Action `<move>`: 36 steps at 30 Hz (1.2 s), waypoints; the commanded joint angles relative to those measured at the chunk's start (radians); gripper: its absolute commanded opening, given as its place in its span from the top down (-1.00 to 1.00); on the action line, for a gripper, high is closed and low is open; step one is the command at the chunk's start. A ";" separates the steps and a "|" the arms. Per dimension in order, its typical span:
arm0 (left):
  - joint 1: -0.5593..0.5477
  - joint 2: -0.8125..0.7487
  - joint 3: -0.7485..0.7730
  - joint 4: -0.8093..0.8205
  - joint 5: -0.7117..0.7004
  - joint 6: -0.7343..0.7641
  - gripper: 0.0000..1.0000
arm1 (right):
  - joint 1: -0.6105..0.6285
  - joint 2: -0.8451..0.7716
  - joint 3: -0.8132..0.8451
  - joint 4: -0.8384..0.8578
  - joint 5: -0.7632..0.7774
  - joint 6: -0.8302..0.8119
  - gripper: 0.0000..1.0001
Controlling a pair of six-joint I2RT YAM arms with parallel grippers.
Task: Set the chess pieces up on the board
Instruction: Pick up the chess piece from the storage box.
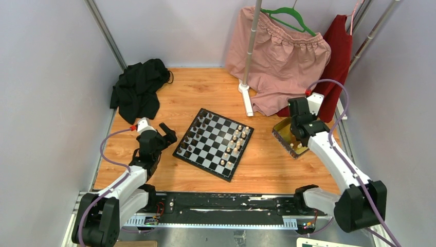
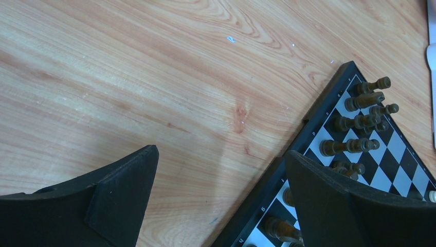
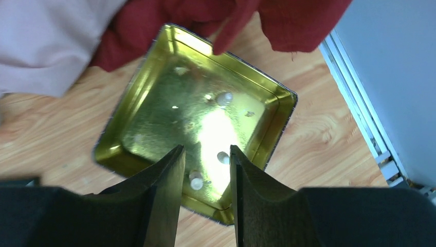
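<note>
The chessboard [image 1: 213,144] lies tilted in the middle of the table. Dark pieces [image 1: 198,131] stand along its left side and cream pieces [image 1: 234,146] along its right side. My left gripper [image 1: 168,135] is open and empty, just off the board's left edge; the left wrist view shows the board's border [image 2: 288,159] and dark pieces [image 2: 360,121]. My right gripper [image 3: 205,154] is open and empty over the gold tray [image 3: 133,98]. Three cream pieces lie in the tray: one [image 3: 196,181] between my fingers, one [image 3: 223,157] beside them, one [image 3: 224,98] farther in.
A black cloth [image 1: 138,90] lies at the back left. A pink garment [image 1: 280,56] and a red one [image 1: 339,51] hang at the back right behind a white stand [image 1: 247,95]. The red cloth [image 3: 288,20] overhangs the tray's far edge.
</note>
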 commanded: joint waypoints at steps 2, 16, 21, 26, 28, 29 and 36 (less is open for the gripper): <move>-0.006 0.004 -0.001 0.036 0.003 0.005 -1.00 | -0.138 0.070 -0.069 0.084 -0.090 0.070 0.10; -0.007 0.009 0.001 0.037 0.004 0.006 -1.00 | -0.328 0.261 -0.092 0.233 -0.231 0.045 0.06; -0.008 0.010 0.001 0.039 0.004 0.008 -1.00 | -0.358 0.298 -0.091 0.261 -0.253 0.038 0.07; -0.009 0.013 0.003 0.040 0.005 0.008 -1.00 | -0.375 0.334 -0.080 0.275 -0.274 0.034 0.07; -0.009 0.014 0.004 0.040 0.005 0.008 -1.00 | -0.377 0.346 -0.076 0.282 -0.277 0.034 0.07; -0.009 0.014 0.004 0.040 0.005 0.008 -1.00 | -0.378 0.353 -0.073 0.283 -0.276 0.034 0.07; -0.010 0.019 0.005 0.043 0.005 0.009 -1.00 | -0.385 0.394 -0.052 0.296 -0.283 0.032 0.10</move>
